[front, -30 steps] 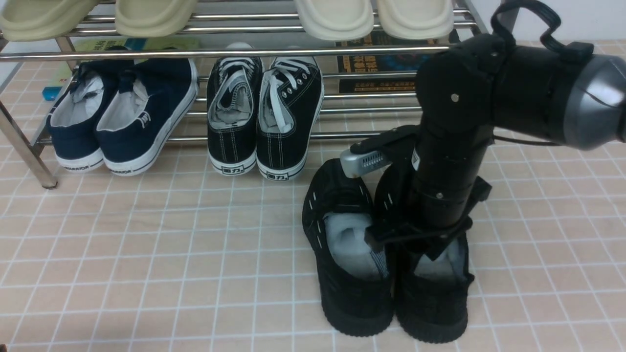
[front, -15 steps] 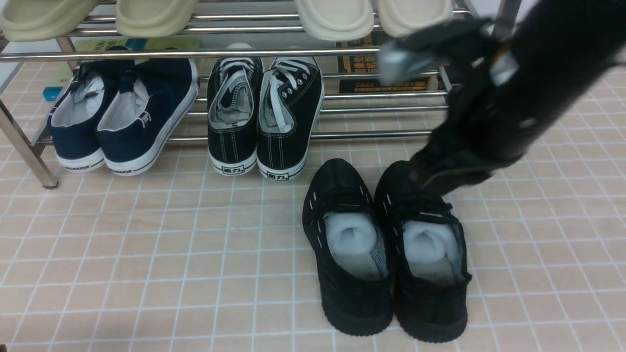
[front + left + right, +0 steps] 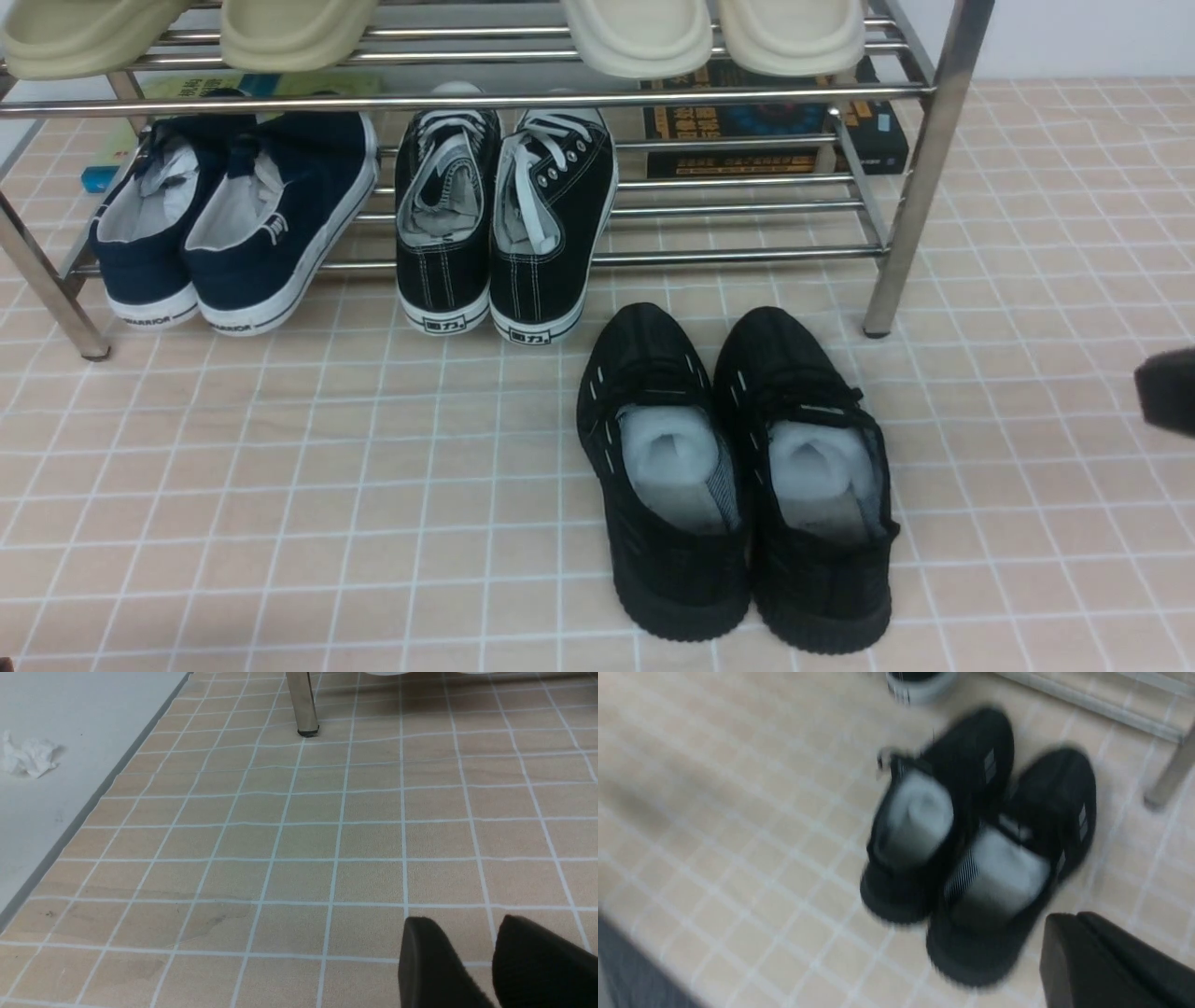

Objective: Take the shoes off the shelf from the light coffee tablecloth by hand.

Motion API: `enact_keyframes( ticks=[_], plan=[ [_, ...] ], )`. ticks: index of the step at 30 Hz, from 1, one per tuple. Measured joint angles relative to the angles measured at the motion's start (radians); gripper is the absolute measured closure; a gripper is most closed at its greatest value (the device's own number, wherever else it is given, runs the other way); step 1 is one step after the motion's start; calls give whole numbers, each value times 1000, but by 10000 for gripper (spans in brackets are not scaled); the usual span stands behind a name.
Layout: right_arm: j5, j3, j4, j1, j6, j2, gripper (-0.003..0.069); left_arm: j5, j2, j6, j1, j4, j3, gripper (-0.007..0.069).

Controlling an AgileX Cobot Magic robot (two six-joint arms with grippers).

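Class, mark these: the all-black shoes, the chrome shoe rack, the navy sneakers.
all-black shoes (image 3: 784, 364): front view, knit upper of the right-hand shoe.
chrome shoe rack (image 3: 916, 187): front view, right upright leg.
navy sneakers (image 3: 308, 177): front view, upper of the right-hand sneaker.

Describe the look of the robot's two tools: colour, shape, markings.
The left tool shows two matte black fingers with rounded tips, unmarked. The right tool is a black, square-edged block, blurred. The front view shows only a blurred black bit of the right arm. No cables or labels show.
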Motion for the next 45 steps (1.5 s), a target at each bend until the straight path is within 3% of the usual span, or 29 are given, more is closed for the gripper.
enact_keyframes(
  ticks=[3, 5, 11, 39, 41, 45],
  plan=[
    [-326, 257, -1, 0, 0, -102, 671, 0, 0, 0, 0, 0, 0, 385],
    [-461, 358, -2, 0, 0, -118, 671, 0, 0, 0, 0, 0, 0, 385],
    [-642, 482, -2, 0, 0, -124, 668, 0, 0, 0, 0, 0, 0, 385],
    [-624, 533, -3, -2, -1, -178, 656, 0, 0, 0, 0, 0, 0, 386],
    [-603, 533, -3, -13, -10, -211, 656, 0, 0, 0, 0, 0, 0, 386],
    [-498, 533, 0, -137, -39, -319, 656, 0, 0, 0, 0, 0, 0, 386]
  ],
)
